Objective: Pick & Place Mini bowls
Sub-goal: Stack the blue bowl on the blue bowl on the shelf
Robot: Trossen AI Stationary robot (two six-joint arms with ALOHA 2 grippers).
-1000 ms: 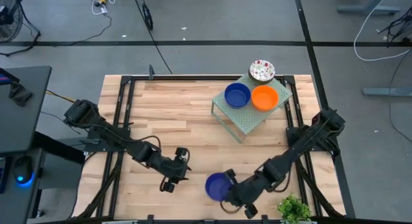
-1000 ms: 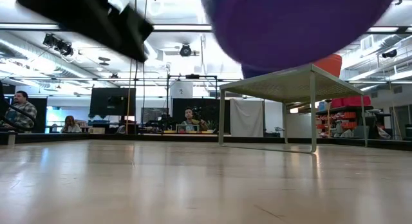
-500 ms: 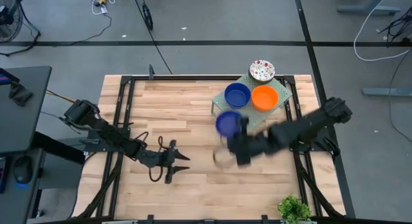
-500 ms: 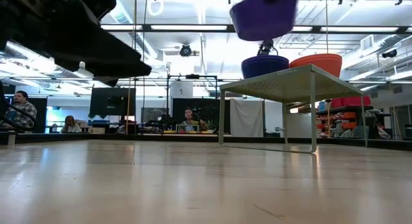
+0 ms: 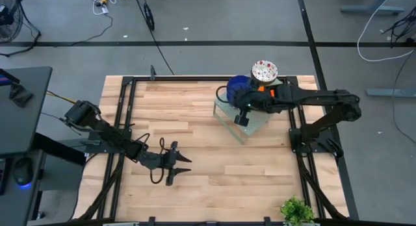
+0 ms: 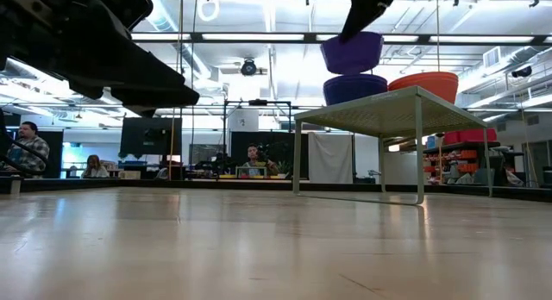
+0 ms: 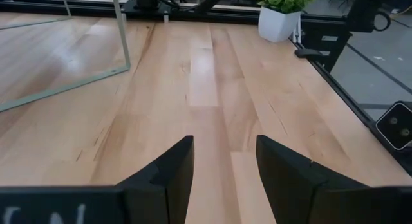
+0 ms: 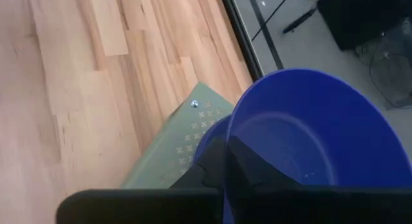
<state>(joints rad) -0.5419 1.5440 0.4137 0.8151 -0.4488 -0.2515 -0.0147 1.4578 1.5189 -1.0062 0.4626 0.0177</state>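
Note:
My right gripper point(image 5: 243, 95) is over the pale green rack point(image 5: 242, 125), shut on a dark blue mini bowl point(image 6: 352, 52), point(image 8: 322, 140). That bowl hovers just above a second blue bowl point(image 6: 355, 88) standing on the rack top. An orange bowl point(image 6: 426, 81) stands beside it, mostly under my arm in the high view. A white red-speckled bowl point(image 5: 264, 71) sits at the rack's far corner. My left gripper point(image 5: 182, 164) is open over bare wood near the table's near-left part, touching nothing. My right gripper holds the dark blue bowl by its rim point(image 8: 230, 135), one finger point(image 8: 241, 169) inside the bowl; the other finger is hidden behind the wall. It comes slanting down from the table's right side. The bowl is lifted clear, roughly upright, close over the other blue bowl.
The rack stands on thin legs point(image 6: 296, 153) at the table's far right. A small potted plant point(image 5: 298, 210) sits at the near right corner. Bare wooden tabletop point(image 5: 195, 115) stretches across the left and middle. People sit in the room beyond the table.
My right gripper has carried the blue bowl from the table's near edge up and toward the far right, reaching the rack and ending just above the blue bowl there. My left gripper turned and shifted slightly toward the far side early on, then stayed still.

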